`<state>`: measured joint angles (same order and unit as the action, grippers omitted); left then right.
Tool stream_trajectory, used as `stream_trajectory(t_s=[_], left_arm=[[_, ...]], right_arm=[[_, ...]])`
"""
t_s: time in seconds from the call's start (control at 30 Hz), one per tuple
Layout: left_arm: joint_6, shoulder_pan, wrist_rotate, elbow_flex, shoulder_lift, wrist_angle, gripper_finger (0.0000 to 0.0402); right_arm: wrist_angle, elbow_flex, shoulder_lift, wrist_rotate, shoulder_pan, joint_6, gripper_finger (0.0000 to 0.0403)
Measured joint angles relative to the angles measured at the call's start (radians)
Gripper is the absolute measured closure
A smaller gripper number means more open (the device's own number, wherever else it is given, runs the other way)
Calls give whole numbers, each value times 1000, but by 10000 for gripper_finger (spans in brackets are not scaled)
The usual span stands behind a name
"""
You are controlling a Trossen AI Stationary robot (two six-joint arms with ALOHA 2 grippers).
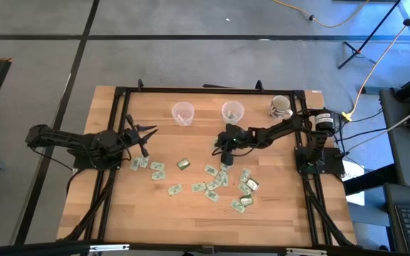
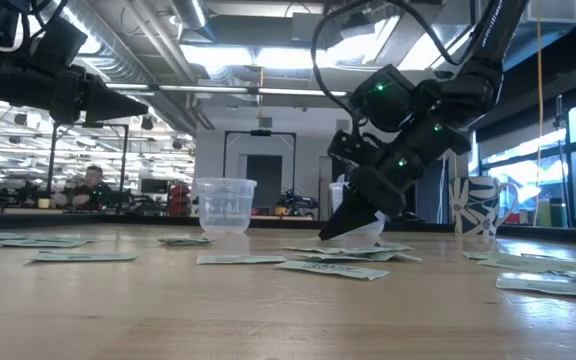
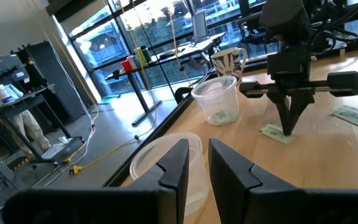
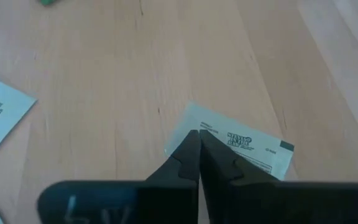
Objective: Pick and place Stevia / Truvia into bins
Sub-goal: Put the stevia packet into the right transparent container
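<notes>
Many pale green and white Stevia sachets (image 1: 212,186) lie flat, scattered over the middle of the wooden table. Two clear plastic cups (image 1: 183,112) (image 1: 232,112) stand near the far edge. My right gripper (image 1: 222,149) points down just in front of the right cup, shut at one sachet (image 4: 247,146). My left gripper (image 1: 145,139) hovers over the table's left part, open with a narrow gap (image 3: 197,163), holding nothing, with the left cup (image 3: 166,165) just beyond its fingers. My right gripper has its shut fingertips (image 4: 191,140) on the edge of one sachet near a corner (image 4: 188,121), coming from above and slanting down. The sachet lies flat on the table. Whether the paper sits between the tips, the fingers hide.
A white patterned mug (image 1: 280,107) stands at the far right corner. Other sachets (image 2: 333,268) lie close around the right gripper. A black frame (image 1: 119,107) runs along the table's edges. Bare wood lies toward the near edge (image 1: 191,227).
</notes>
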<state>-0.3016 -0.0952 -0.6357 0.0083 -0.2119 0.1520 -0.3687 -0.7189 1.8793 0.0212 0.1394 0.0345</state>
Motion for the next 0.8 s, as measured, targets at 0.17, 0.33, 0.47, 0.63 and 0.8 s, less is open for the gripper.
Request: stream_trajectory(t_s=[0.17, 0.33, 0.47, 0.63, 0.8], left_arm=[[0, 0, 0, 0, 0, 0, 345], [0, 0, 0, 0, 0, 0, 345], [0, 0, 0, 0, 0, 0, 345], [0, 0, 0, 0, 0, 0, 345], [0, 0, 0, 0, 0, 0, 345]], right_arm=[[-1, 1, 1, 6, 0, -10, 397], [-7, 3, 1, 7, -1, -26, 399], [-8, 3, 2, 7, -1, -29, 387], [-8, 3, 3, 3, -1, -25, 359], [-7, 3, 3, 2, -1, -26, 338]])
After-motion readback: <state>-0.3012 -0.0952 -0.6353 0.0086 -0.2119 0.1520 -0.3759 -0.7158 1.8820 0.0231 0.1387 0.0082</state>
